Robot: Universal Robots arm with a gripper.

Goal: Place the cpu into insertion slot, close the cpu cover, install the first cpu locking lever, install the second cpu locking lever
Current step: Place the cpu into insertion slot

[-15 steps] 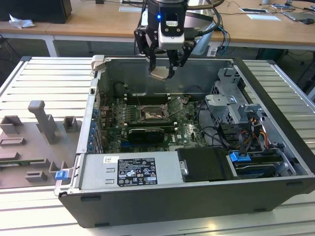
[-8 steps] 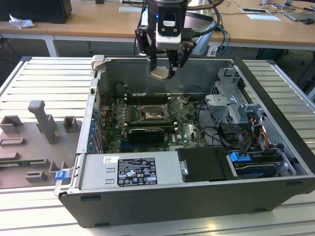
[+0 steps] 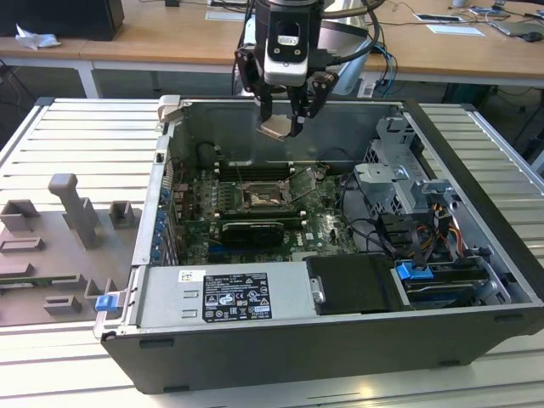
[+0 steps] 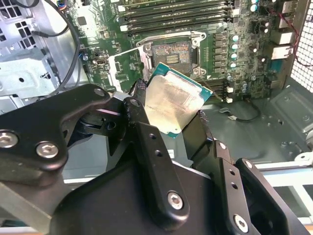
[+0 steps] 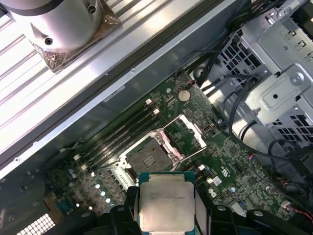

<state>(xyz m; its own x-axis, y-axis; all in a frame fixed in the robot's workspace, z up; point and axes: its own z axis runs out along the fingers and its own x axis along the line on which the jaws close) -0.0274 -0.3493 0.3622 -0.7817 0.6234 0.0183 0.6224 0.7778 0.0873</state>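
The gripper (image 3: 280, 126) hangs above the open computer case (image 3: 476, 340), clamped on the cpu (image 3: 276, 128), which it grips by two opposite edges, clear of everything below it

In the second wrist view the cpu (image 4: 172, 104) shows its pale metal top and green border, with a black finger (image 4: 139, 115) pressed against one edge and another against the opposite edge; the jaws are parted just to the chip's width

In the first wrist view the cpu (image 5: 166, 205) sits between the fingertips, well apart from the green motherboard (image 5: 230, 166) beneath

The insertion slot (image 3: 258, 198) lies on that board inside the case, its dark contact field bare within the silvery rim; the first wrist view shows the insertion slot (image 5: 149, 155) just beyond the chip's far edge

The cpu cover (image 3: 299, 184) stands swung up, open, on the slot's side toward the exterior view's right, hinged at the slot's edge

Long black memory slots (image 3: 255, 170) run past the socket, near the case's far wall
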